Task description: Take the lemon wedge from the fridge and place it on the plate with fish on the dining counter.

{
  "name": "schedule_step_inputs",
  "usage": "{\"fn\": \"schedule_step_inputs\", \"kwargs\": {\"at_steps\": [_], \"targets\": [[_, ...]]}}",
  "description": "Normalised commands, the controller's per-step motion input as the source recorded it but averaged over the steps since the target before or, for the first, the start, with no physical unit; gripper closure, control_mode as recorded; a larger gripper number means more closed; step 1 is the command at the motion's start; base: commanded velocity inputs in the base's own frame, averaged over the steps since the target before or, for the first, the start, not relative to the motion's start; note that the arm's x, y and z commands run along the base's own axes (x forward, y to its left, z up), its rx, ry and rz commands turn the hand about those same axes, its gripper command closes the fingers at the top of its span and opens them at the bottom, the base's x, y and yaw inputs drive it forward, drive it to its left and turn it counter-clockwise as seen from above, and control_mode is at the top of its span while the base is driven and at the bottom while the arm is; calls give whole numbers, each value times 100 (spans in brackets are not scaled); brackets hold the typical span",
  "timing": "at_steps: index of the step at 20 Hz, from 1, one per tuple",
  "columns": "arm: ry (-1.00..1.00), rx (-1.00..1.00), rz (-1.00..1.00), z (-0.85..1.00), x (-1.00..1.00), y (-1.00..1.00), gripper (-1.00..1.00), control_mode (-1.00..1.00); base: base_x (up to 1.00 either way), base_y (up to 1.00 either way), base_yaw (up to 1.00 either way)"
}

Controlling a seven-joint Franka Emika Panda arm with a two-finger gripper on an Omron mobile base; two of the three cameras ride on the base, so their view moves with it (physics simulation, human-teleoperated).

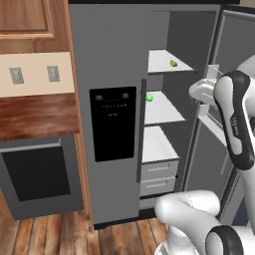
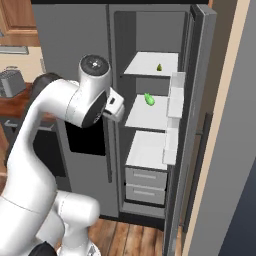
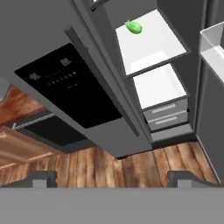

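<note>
White arm (image 2: 60,115) raised before fridge (image 2: 90,30), seemingly.

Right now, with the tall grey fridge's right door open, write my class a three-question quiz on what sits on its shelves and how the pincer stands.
1. True or false: the tiny yellow-green lemon wedge lies on the top white shelf of the tall grey fridge.
2. The brighter green round fruit sits on: A) the top shelf, B) the middle shelf, C) a grey drawer.
3. Fill in: the pincer is ____ and holds nothing.

Key: 1 true; 2 B; 3 open.
</note>
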Motion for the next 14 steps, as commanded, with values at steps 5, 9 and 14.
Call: {"fn": "schedule_step_inputs", "kwargs": {"at_steps": [5,9,14], "targets": [[-24,-28,0,-41,-53,0,-100,-100,0,0,0],[0,0,0,0,0,0,-100,-100,0,0,0],[0,0,0,0,0,0,-100,-100,0,0,0]]}}
